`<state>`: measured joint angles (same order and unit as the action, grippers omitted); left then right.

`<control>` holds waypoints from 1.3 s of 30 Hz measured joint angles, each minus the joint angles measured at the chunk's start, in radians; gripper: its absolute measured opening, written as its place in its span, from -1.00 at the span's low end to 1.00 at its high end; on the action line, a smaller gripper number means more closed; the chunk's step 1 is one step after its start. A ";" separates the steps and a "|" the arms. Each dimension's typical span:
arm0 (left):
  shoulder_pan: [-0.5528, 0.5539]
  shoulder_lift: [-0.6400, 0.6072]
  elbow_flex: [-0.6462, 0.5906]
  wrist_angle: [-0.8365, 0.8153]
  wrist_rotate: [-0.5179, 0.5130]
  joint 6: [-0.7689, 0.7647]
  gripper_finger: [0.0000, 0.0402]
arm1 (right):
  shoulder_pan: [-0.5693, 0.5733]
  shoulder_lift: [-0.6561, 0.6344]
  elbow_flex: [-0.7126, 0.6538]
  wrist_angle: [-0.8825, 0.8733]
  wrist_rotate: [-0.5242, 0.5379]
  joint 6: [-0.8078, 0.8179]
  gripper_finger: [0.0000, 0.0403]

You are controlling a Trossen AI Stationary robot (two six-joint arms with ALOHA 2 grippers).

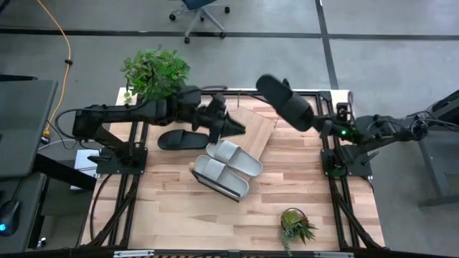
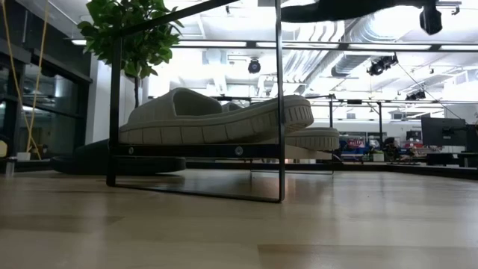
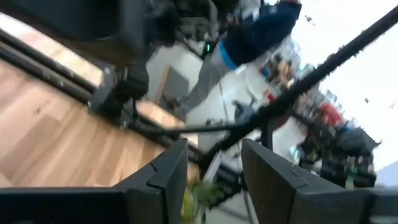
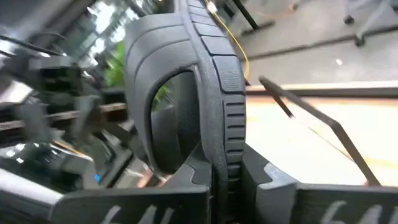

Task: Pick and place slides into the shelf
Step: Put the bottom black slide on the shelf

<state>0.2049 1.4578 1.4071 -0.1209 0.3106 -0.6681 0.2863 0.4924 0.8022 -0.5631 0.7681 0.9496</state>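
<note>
The black open-toe slide sandal hangs in the air over the counter's far right corner, pinched edge-on at one end by the right hand, whose fingers are closed on its sole. Held so near one end it could swing or slip free (probably on a quick move). Its long axis runs diagonally, free end toward the far left, beyond the light-wood plank shelf. The left hand hovers there, fingers parted, holding nothing.
</note>
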 joint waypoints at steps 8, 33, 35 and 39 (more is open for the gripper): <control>-0.140 -0.056 0.000 -0.155 -0.186 0.095 -0.45 | -0.031 0.111 -0.005 -0.110 -0.079 0.165 -0.97; -0.356 -0.231 0.001 -0.468 -0.456 0.136 -0.46 | -0.373 0.250 -0.473 0.595 -0.512 0.402 -0.97; -0.356 -0.230 0.001 -0.474 -0.455 0.142 -0.46 | -0.420 0.276 -0.473 0.591 -0.574 0.384 -0.97; -0.356 -0.230 0.001 -0.485 -0.455 0.149 -0.46 | -0.500 0.330 -0.473 0.631 -0.677 0.338 -0.97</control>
<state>-0.1509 1.2274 1.4078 -0.6057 -0.1448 -0.5186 -0.2133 0.8228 0.3296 0.0678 0.0911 1.2880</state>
